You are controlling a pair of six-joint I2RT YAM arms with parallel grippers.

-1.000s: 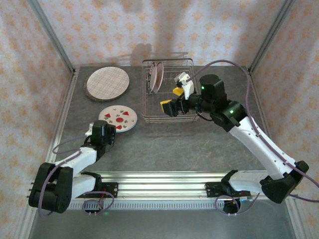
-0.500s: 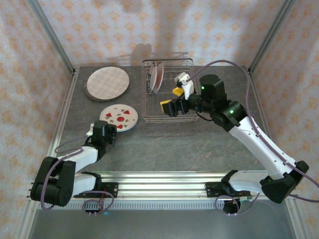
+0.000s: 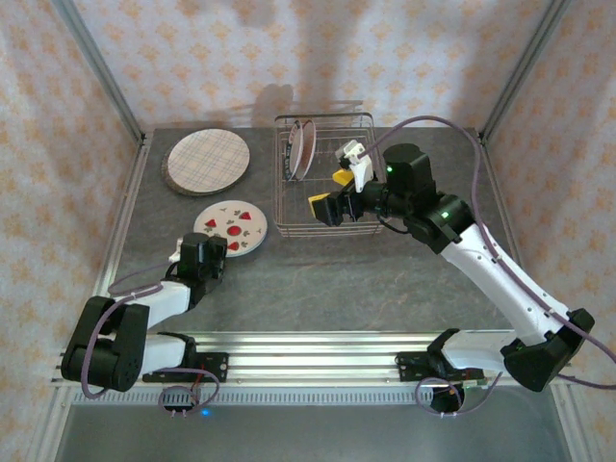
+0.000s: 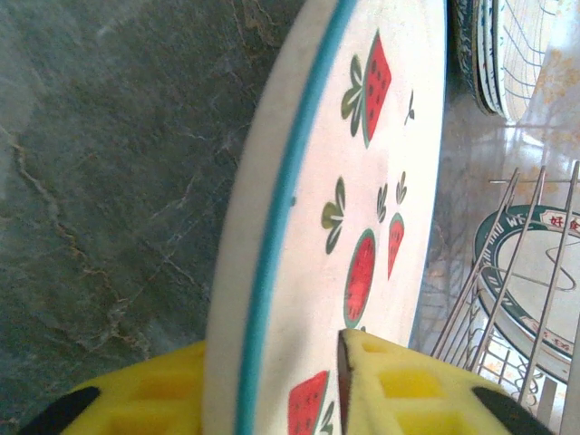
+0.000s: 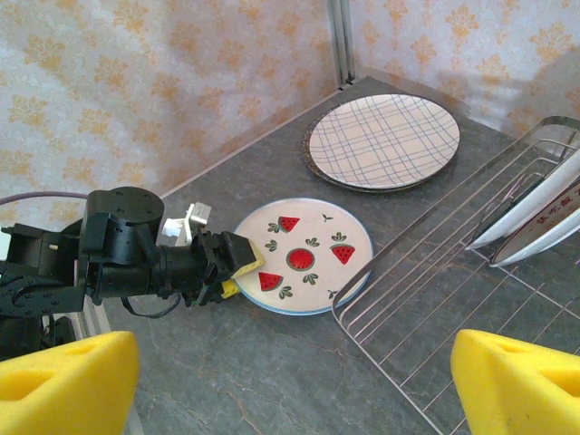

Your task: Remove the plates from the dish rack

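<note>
A white plate with red watermelon print (image 3: pixel 232 225) (image 5: pixel 304 249) lies flat on the table, left of the dish rack (image 3: pixel 327 229) (image 5: pixel 426 317). My left gripper (image 3: pixel 221 248) (image 5: pixel 237 272) (image 4: pixel 272 353) is at its near rim, open, with the yellow pads (image 4: pixel 408 390) on either side of the rim and a thin gap at the upper pad. A beige plaid plate (image 3: pixel 208 160) (image 5: pixel 383 140) lies at the back left. Two plates (image 3: pixel 302 147) (image 5: pixel 535 222) stand on edge in the rack's far left corner. My right gripper (image 3: pixel 333 192) (image 5: pixel 290 399) hangs wide open over the rack, holding nothing.
The plaid plate tops a low stack (image 4: pixel 480 45). Patterned walls with metal corner posts (image 3: pixel 106 87) close in the table on three sides. Bare grey tabletop (image 3: pixel 385 279) stretches between the rack and the arm bases.
The left gripper's jaws have parted off the watermelon plate's rim, and the plate has shifted slightly towards the rack. The right arm has barely moved.
</note>
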